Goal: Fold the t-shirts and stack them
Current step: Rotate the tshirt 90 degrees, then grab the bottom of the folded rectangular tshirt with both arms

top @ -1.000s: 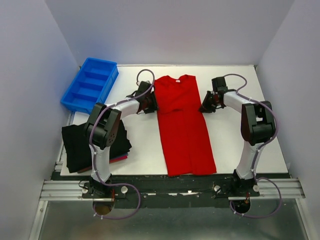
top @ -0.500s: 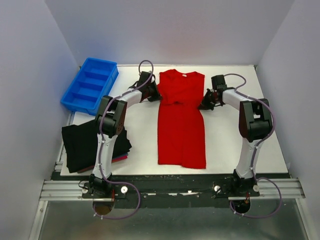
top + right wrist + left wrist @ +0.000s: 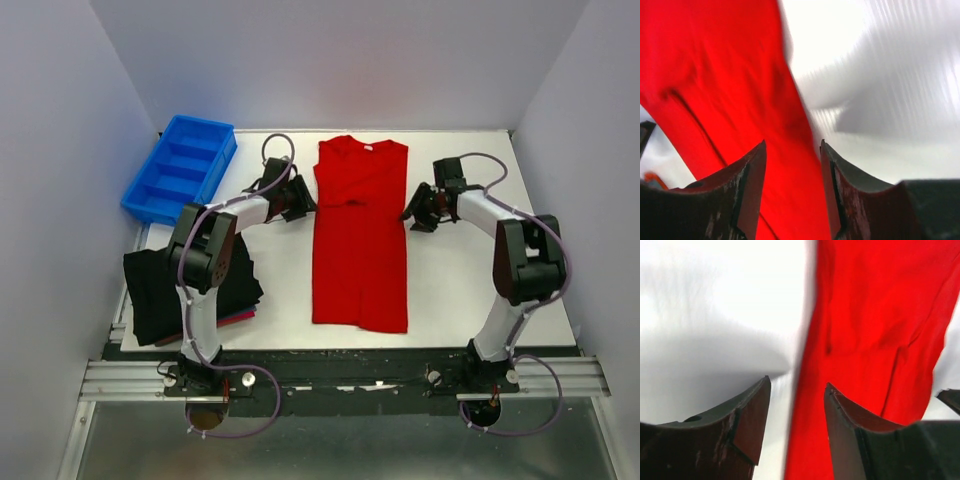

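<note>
A bright red t-shirt (image 3: 360,240) lies flat in the middle of the white table (image 3: 455,290), sleeves folded in, a long narrow strip with its collar at the far end. My left gripper (image 3: 301,199) is open beside the shirt's left edge; the left wrist view shows that edge (image 3: 860,340) between and beyond the fingers. My right gripper (image 3: 413,211) is open beside the shirt's right edge, which shows in the right wrist view (image 3: 725,100). Neither holds cloth. Folded black shirts (image 3: 165,290) lie stacked at the near left, a dark-red one (image 3: 238,317) under them.
A blue plastic compartment bin (image 3: 180,170) stands at the far left corner. White walls close in the table on three sides. The metal rail with the arm bases (image 3: 340,378) runs along the near edge.
The red shirt was pulled toward the far end and laid straight. Both grippers have let go of it and drawn back from its edges, outward and toward me.
</note>
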Robot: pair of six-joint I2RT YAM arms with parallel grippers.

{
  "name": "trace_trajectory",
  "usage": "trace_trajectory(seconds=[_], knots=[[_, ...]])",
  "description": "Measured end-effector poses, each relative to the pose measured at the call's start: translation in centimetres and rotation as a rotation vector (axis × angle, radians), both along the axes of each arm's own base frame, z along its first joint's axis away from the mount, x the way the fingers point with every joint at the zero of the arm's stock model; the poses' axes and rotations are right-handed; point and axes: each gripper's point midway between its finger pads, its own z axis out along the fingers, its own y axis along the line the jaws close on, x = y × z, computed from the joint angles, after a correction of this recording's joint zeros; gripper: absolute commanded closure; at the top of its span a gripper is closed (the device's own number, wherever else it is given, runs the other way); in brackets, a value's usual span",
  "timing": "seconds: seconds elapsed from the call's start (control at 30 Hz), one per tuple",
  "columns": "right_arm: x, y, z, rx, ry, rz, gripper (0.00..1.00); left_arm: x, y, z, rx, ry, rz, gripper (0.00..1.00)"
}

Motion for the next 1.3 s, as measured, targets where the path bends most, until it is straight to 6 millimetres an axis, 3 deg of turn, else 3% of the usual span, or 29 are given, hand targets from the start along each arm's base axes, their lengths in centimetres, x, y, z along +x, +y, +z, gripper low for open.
trace_trajectory(seconds=[0.1, 0.23, 0.37, 0.43, 0.5, 0.6, 0.83, 1.0, 1.3], knots=[[-4.9, -0.7, 1.3, -0.016, -0.010, 0.007, 0.47, -4.3, 1.3, 0.1, 0.028, 0.022, 0.001, 0.40], [-10.9, -1.3, 2.7, -0.035, -0.039, 0.029, 0.54, -11.7, 1.8, 0.6, 0.054, 0.028, -0.041, 0.43], [-17.0, -0.2, 1.2, -0.072, 0.014, 0.100, 0.53, -18.2, 0.8, 0.2, 0.076, 0.042, -0.133, 0.44], [-20.3, 0.7, 0.4, -0.085, 0.054, 0.155, 0.54, -20.5, 0.8, -0.5, 0.083, 0.062, -0.160, 0.44], [-23.0, 1.4, -0.1, -0.086, 0.087, 0.196, 0.62, -22.3, 1.0, -1.2, 0.083, 0.081, -0.174, 0.46], [-25.5, 1.3, -0.7, -0.075, 0.118, 0.188, 0.68, -24.0, 1.0, -1.1, 0.071, 0.081, -0.188, 0.49], [-29.2, 0.5, -2.1, -0.045, 0.161, 0.148, 0.67, -27.5, 0.3, -1.3, 0.035, 0.100, -0.235, 0.51], [-29.7, 1.0, -1.9, -0.024, 0.169, 0.169, 0.66, -29.8, -0.5, -1.3, 0.018, 0.126, -0.272, 0.51], [-29.3, 1.7, -0.5, 0.026, 0.101, 0.188, 0.66, -32.7, 0.0, -1.5, 0.016, 0.171, -0.290, 0.55]])
